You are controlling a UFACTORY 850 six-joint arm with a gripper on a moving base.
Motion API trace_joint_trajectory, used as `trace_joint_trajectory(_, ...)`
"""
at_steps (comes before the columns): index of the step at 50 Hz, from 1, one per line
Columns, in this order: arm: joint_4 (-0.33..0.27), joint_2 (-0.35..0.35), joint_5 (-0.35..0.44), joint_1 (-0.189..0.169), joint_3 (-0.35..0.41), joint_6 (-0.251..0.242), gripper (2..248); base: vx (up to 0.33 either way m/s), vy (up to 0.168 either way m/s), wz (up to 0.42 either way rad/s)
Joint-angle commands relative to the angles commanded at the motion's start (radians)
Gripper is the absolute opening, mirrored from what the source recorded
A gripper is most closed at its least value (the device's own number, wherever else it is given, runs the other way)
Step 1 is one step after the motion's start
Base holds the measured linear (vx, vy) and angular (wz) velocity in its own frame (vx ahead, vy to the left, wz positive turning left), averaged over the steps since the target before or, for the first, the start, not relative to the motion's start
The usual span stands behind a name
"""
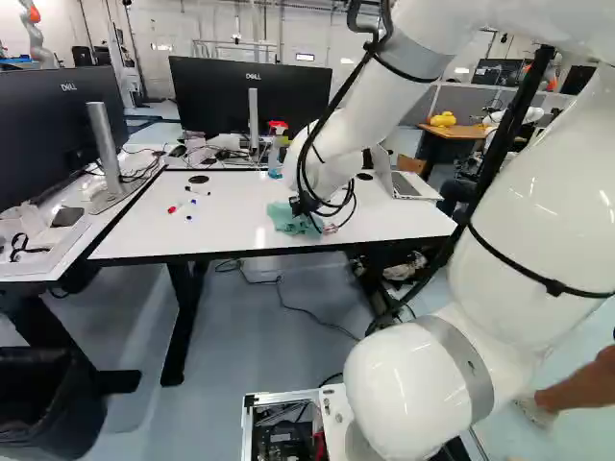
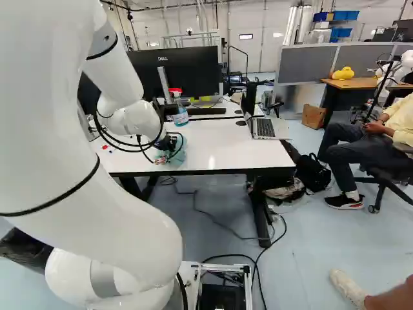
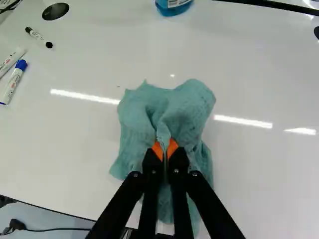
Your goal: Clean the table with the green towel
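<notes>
At the foot of the left base view, the arm (image 1: 413, 384) hides much of what lies behind it, and a black bin (image 1: 43, 399) is cut off by that view's edge. Cables partly cover the gripper (image 2: 169, 143) in both base views. The wrist view shows its jaws clamped on a raised fold of the green towel (image 3: 177, 112), with the cloth between the orange pads (image 3: 157, 150). The towel lies bunched on the white counter (image 3: 75, 149), partly covered by the jaws.

Beside it, well apart, are a black-capped marker (image 3: 39, 37) and a blue-capped marker (image 3: 13, 83), both with print on their barrels; a third marker (image 3: 10, 63) is cut off. Small red pieces (image 1: 172, 208) show in the base views but not in the wrist view.

Farther back, a labelled bottle (image 2: 180, 115) shows its red top in the base views, only its blue base in the wrist view. The laptop (image 2: 263, 128) shows its keyboard best in the right base view. Behind the bottle, a monitor (image 1: 240, 96) bears a maker's mark.
</notes>
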Motion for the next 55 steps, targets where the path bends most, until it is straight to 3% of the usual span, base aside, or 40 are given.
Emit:
trace_joint_trajectory(20, 0.000, -0.005, -0.005, 0.000, -0.005, 0.000, 30, 0.000, 0.000, 0.000)
trace_joint_trajectory(55, 0.000, -0.146, -0.005, 0.051, -0.153, 0.000, 30, 0.000, 0.000, 0.000)
